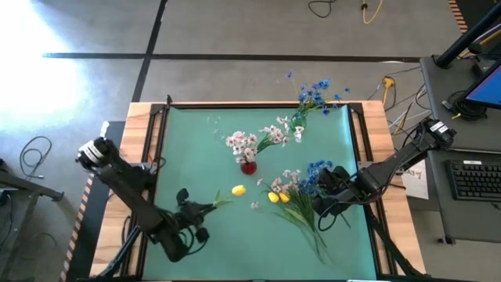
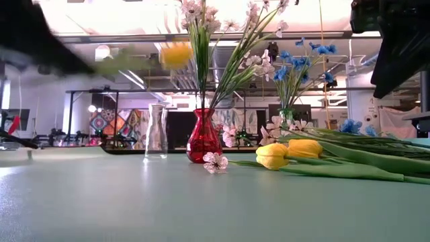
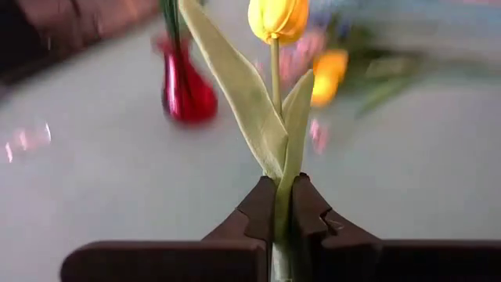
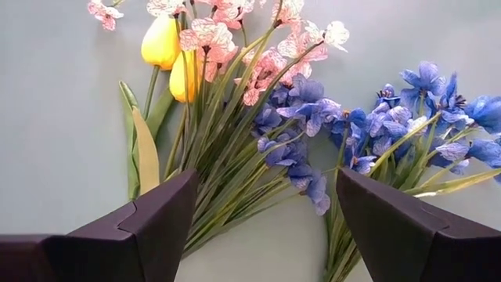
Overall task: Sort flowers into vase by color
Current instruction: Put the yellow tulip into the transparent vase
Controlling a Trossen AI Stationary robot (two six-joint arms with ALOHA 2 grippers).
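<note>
On the left, the left gripper (image 3: 282, 215) is pinching the stem of a yellow tulip (image 1: 238, 189), fingers pressed together on it just below the leaves, probably so the bloom leads and the stem end is free to drop into a vase. The left arm is reaching low across the green mat (image 1: 235, 243) from the near left corner, wrist turned toward the middle, and the low view is showing the tulip lifted off the mat. Near the centre, a red vase (image 1: 248, 166) is standing upright holding pinkish-white blossoms (image 1: 241, 143), one colour apparently sorted already. A clear vase (image 2: 156, 131) is standing beside it, seemingly empty. At the far edge a bunch of blue flowers (image 1: 313, 95) is standing up. Further right, the unsorted pile (image 1: 293, 192) is lying flat on the mat: two yellow tulips, pink blossoms and blue flowers with long green stems. The right gripper (image 4: 262, 215) is hovering over that pile with its fingers spread wide, holding nothing, its arm stretching in from the right edge.
</note>
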